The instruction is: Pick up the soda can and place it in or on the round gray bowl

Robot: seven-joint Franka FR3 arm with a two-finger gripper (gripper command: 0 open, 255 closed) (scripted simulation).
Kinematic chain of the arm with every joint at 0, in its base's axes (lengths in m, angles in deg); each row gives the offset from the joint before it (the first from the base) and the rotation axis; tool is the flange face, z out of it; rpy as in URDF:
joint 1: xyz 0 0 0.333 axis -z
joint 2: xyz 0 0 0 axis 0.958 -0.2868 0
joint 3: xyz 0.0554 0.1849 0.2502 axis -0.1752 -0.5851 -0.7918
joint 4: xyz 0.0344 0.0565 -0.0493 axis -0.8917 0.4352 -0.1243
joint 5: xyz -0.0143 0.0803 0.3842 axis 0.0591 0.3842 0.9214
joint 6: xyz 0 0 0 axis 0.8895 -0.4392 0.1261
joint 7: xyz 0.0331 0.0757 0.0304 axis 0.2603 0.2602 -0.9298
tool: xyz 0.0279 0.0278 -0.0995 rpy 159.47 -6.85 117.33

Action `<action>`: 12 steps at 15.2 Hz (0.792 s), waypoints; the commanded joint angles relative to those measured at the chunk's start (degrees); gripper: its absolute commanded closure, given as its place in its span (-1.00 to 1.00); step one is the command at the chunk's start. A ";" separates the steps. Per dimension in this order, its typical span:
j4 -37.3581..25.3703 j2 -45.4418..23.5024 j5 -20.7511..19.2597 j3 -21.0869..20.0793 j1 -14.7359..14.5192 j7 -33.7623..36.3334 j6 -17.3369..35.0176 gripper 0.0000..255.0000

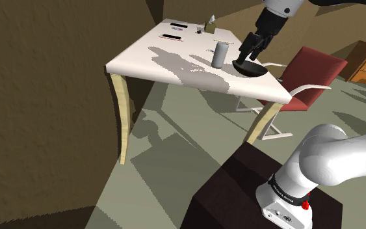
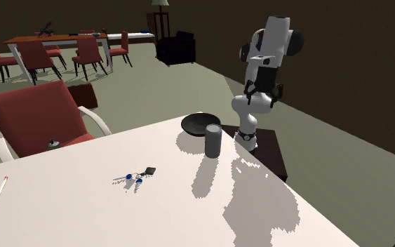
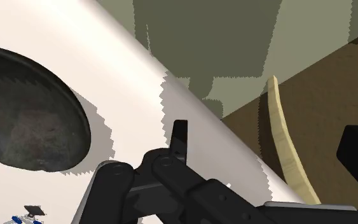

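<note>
end effector (image 1: 251,47): fingers spread, nothing gripped, poised off to the side of the dark round bowl (image 1: 249,67) | soda can (image 1: 220,54): upright on the counter (image 1: 145,55), below and beside the end effector, near the bowl | handling: judged light, stiff, smooth (thin walls could dent) | hold: best taken across mid-body

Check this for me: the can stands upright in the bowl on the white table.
Not quite. The can stands upright beside the bowl, not in it, on the white table. The shoulder view shows this.
</note>
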 commanded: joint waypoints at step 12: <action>-19.85 -24.01 -2.29 8.63 1.68 -10.33 0.14 -1.00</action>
